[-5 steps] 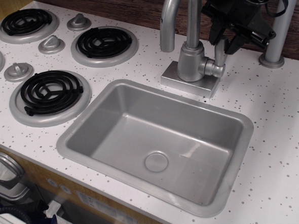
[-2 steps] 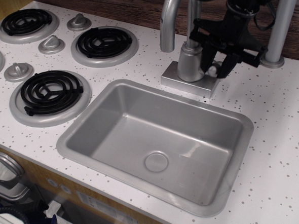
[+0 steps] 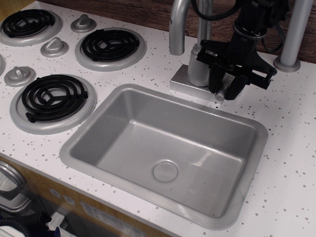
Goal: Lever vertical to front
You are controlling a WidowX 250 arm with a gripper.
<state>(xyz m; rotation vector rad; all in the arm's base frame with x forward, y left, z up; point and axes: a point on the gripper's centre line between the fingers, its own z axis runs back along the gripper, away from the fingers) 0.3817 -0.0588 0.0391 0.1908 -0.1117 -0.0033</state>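
The lever [image 3: 221,95] is a short silver-grey rod at the right side of the faucet body [image 3: 198,67]. It tilts forward and down toward the sink, and only its lower end shows between the black fingers. My gripper [image 3: 225,87] reaches down from the upper right and straddles the lever, with one finger [image 3: 215,81] on its left and the other on its right, close against it. The lever's side pivot is hidden behind the gripper. The tall curved spout [image 3: 179,15] rises just to the left.
The grey sink [image 3: 76,147] lies right in front of the faucet's square base [image 3: 184,83]. A thick grey pole [image 3: 297,24] with a round foot stands behind on the right. Black stove burners [image 3: 53,97] and silver knobs [image 3: 54,47] fill the left of the white speckled counter.
My gripper came down from above the upright lever, closed around it and moved forward and down-left. The lever went from vertical to tilted toward the sink.
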